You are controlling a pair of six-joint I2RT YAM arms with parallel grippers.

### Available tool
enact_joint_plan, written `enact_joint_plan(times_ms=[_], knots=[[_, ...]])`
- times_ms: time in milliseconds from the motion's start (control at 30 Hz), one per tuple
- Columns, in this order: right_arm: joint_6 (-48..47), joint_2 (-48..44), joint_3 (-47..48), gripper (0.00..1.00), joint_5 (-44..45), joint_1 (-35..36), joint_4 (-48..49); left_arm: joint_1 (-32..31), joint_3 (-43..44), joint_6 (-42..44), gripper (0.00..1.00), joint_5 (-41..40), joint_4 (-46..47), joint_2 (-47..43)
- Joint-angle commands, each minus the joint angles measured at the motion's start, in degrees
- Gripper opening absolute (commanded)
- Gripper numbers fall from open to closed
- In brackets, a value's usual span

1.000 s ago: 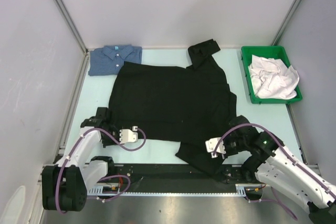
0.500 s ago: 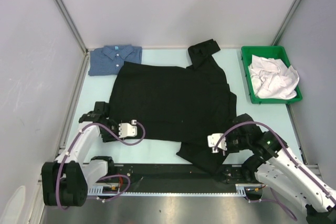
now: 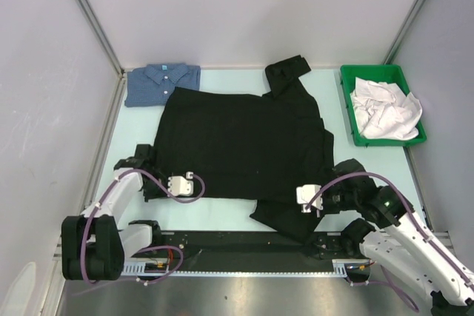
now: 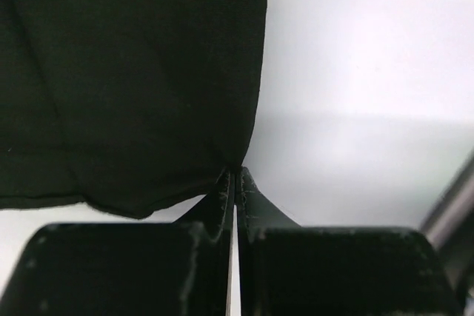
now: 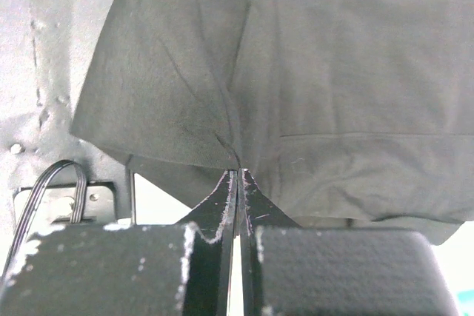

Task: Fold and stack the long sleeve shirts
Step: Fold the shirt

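The black shirt [image 3: 244, 149] lies spread over the middle of the table [image 3: 137, 127], mostly flat. One sleeve [image 3: 287, 72] is bunched towards the table's far edge. A loose flap [image 3: 285, 220] of the shirt spills over the dark rail [image 3: 222, 242] along the table's near edge. The blue shirt [image 3: 159, 83] sits folded in the table's far left corner, collar towards the back wall, with its near right corner tucked under the black shirt. A green tray [image 3: 346, 101] holding crumpled white cloth [image 3: 384, 112] stands at the table's far right. The left gripper [image 4: 235, 175] is low at the table's near left, on the black shirt's near left corner. Its fingers [image 4: 250, 201] are pressed together, and the cloth's edge meets them right at the tips; the left wrist view shows it nipped there, with bare table on the right. The right gripper [image 5: 237, 172] is at the table's near right, beside the flap. Its fingers [image 5: 255, 209] are likewise closed tight, pinching a raised crease of the black cloth, which puckers in folds just above the tips. In the right wrist view a grey cable [image 5: 52, 183] loops over the metal base to the left of that pinch.
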Motion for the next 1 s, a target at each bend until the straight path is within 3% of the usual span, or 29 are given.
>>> enact_joint_plan(times_ms=[0,200,300,433,700,967], knots=[[2.1,0.4,4.6,0.00,1.0,-1.5,0.7,1.9,8.2,1.0,0.00,5.2,-9.3,-0.6],[-1.6,5.9,7.8,0.00,-3.6,-12.3,4.3,2.4,20.7,-1.8,0.00,7.6,-12.3,5.8],[-5.9,12.1,11.3,0.00,-10.0,-20.8,5.9,2.4,23.8,-3.2,0.00,7.7,-10.6,9.8],[-7.3,24.9,21.0,0.00,-13.2,-25.8,7.2,2.8,28.8,-5.5,0.00,8.1,-8.3,16.3],[-10.4,45.3,31.0,0.00,-12.8,-26.7,7.1,3.6,38.7,-10.4,0.00,9.3,-8.0,30.2],[-10.4,54.3,35.3,0.00,-11.7,-27.4,6.6,3.2,44.3,-14.7,0.00,9.1,-6.9,36.3]])
